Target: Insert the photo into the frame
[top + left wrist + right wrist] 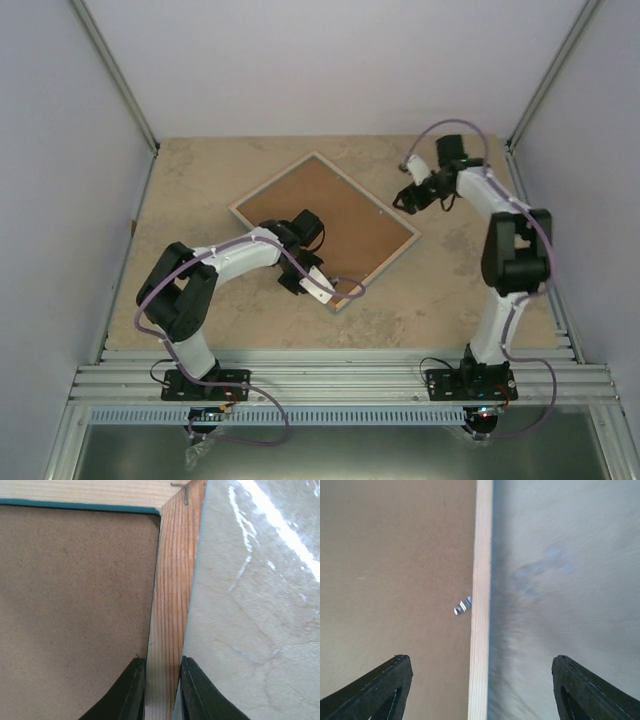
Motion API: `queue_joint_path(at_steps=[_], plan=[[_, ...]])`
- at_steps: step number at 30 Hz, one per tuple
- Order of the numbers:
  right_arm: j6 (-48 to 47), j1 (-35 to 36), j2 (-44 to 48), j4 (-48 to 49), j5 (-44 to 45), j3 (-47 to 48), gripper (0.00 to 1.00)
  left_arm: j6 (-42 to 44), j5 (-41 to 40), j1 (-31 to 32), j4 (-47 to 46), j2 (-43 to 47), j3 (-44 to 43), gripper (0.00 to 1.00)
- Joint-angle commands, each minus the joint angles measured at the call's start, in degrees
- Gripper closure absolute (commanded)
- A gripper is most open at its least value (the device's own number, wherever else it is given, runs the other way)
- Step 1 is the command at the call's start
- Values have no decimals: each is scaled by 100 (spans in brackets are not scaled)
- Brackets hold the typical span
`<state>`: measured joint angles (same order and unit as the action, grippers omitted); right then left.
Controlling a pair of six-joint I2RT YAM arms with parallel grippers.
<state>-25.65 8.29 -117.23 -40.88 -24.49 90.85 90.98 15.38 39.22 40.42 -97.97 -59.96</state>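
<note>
Seen from above, the left claw (303,283) covers the frame (377,273) at its corner nearest the worktop's (200,180) near edge, so I can't make out the fingertips there. The frame lies back up, and the brown backing board (320,215) hides whatever sits beneath it. Up close, the left claw's fingers (131,692) run off the bottom of the picture, and the frame is cut off at top and bottom. At the right claw (480,657) the worktop is smeared with blur. The small metal tab (463,605) is too soft to identify, and both fingers are clipped by the bottom edge.
</note>
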Motion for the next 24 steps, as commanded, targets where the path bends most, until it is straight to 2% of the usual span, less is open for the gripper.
queue_joint_path(at_steps=[1, 7, 10, 15, 20, 24], plan=[[-238, -459, 1462, 1047, -606, -534, 20, -556, 382, -99, 503, 33, -779, 100], [-987, -496, 3139, 1673, -1117, -1801, 15, -786, 797, -210, 1118, 55, -1583, 100], [-1541, -500, 3830, 1331, -1352, -2218, 7, -848, 1040, -275, 1408, 14, -1975, 100], [-2524, -496, 4638, 999, -1608, -3028, 2, -899, 1353, -407, 1885, -174, -2582, 100], [-3623, -272, 5896, 1972, -1684, -4609, 2, -733, 1523, -441, 2330, -327, -3015, 100], [-4459, 284, 6269, 2388, -1441, -5132, 2, -589, 1622, -442, 2595, -295, -3100, 100]])
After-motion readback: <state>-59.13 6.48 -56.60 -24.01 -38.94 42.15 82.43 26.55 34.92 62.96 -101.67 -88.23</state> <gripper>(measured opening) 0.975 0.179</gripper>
